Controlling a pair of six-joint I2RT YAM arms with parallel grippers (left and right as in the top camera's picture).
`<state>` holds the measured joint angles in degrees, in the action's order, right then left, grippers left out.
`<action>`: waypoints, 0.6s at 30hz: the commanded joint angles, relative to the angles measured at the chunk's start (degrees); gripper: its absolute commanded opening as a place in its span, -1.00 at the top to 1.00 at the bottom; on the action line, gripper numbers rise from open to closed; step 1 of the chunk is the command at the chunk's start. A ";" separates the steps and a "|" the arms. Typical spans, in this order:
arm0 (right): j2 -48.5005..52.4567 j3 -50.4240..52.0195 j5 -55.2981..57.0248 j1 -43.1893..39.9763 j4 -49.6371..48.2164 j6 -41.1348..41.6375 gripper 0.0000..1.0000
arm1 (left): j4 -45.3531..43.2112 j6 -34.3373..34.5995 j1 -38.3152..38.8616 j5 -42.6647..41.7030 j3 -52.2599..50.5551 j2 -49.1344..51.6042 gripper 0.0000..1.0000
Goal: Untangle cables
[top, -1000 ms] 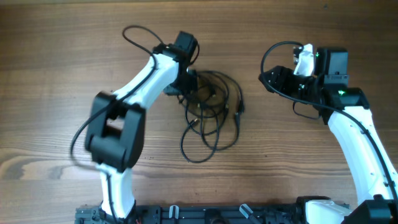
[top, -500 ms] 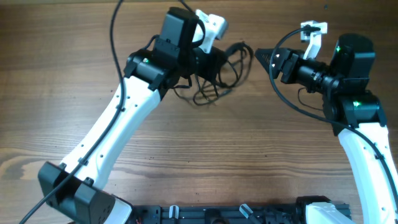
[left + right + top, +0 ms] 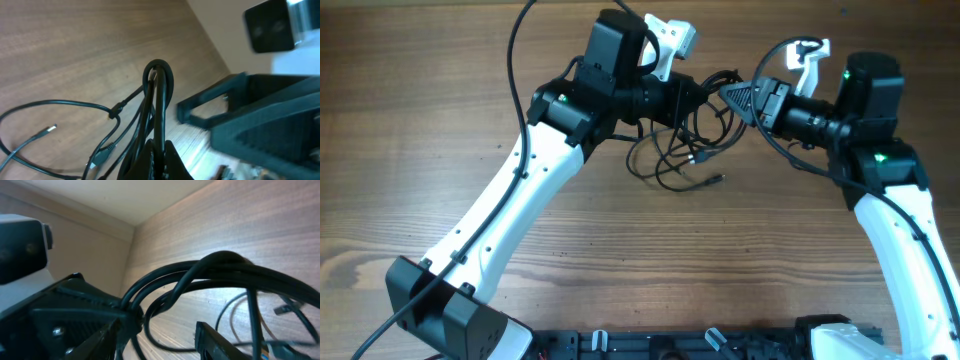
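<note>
Since a second ago the cables (image 3: 672, 160) have left the middle of the frame, where they lay in a heap on the table; their loose loops and a silver-tipped plug (image 3: 718, 180) now trail just above centre, and the right gripper (image 3: 729, 98) has slid left to meet them; bare wooden table (image 3: 430, 150) stretches wide across the left and lower frame, its edges out of sight; farther up, the left gripper (image 3: 696, 95) is clamped on the bundle's top; the right's jaws stand apart around a loop, just beside the left's fingertips.
</note>
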<state>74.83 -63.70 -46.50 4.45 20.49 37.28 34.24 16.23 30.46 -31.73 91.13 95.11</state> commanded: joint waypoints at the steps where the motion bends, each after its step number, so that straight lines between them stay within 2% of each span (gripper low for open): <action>1: 1.97 -0.68 -0.79 0.59 -0.76 0.94 0.00 | -0.66 10.67 0.44 -2.40 0.00 0.35 0.92; 8: 4.52 -0.68 0.52 0.59 -3.19 2.80 0.08 | -0.66 20.72 0.52 -5.07 0.00 0.35 0.92; 16: 6.78 -0.68 0.52 0.61 -5.84 4.35 0.15 | -1.31 22.38 2.64 -8.26 0.00 0.35 0.92; 18: 7.39 -0.68 0.52 0.85 -7.17 5.14 0.27 | -2.38 23.28 3.76 -8.35 0.00 0.35 0.92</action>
<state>80.84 -63.70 -46.48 4.84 15.27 40.86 32.82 37.71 31.81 -35.86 91.13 95.22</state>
